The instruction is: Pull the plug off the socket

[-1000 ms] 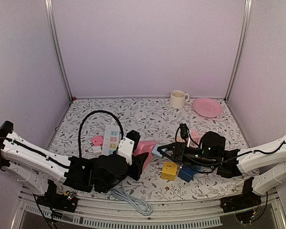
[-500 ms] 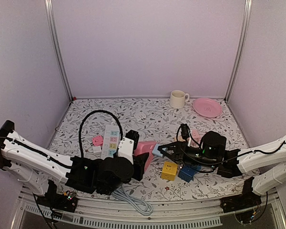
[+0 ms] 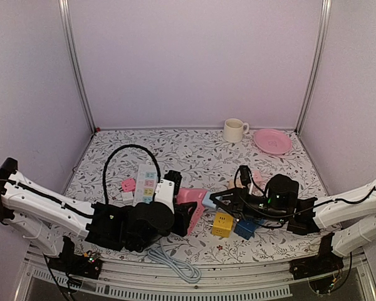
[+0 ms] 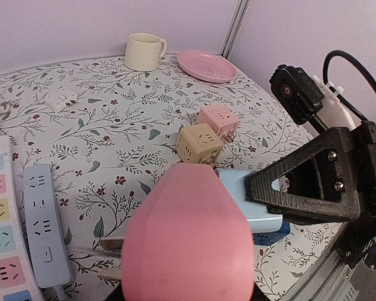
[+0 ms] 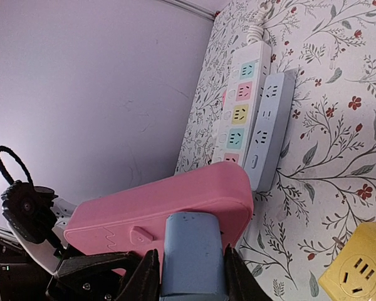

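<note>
No readable text anywhere on my cams. Closest thing is a tiny wavy squiggle embossed on the pink socket (image 5: 169,204); the blue plug (image 5: 193,251) looks blank.

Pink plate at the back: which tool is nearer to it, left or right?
Right. The right tool, shut on the blue plug, sits in front of the pink plate and to its left; the left tool, holding the pink socket, is farther left and nearer the front.
</note>
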You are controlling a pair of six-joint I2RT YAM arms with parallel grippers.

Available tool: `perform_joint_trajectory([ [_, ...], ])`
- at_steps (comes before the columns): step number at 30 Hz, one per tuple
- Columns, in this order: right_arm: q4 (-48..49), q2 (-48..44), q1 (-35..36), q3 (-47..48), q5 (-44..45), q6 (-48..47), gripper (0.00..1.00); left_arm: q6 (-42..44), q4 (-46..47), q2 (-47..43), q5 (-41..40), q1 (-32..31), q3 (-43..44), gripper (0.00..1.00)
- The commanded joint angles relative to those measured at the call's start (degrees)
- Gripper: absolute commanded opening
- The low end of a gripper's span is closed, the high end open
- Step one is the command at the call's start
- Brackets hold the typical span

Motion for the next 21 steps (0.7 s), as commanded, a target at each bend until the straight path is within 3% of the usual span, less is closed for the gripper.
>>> perform_joint_trajectory([
  [1,1.0,-3.9,-1.2,-2.1,0.0,-4.3,0.04,-2.3,-9.8,-0.8,-7.5,4.1,-0.8,0.00],
  [21,0.9,-6.1,-4.6,-4.2,-3.3,-4.7,0.04,-2.5,-21.0,7.3,-11.4,2.5,8.6,0.00],
])
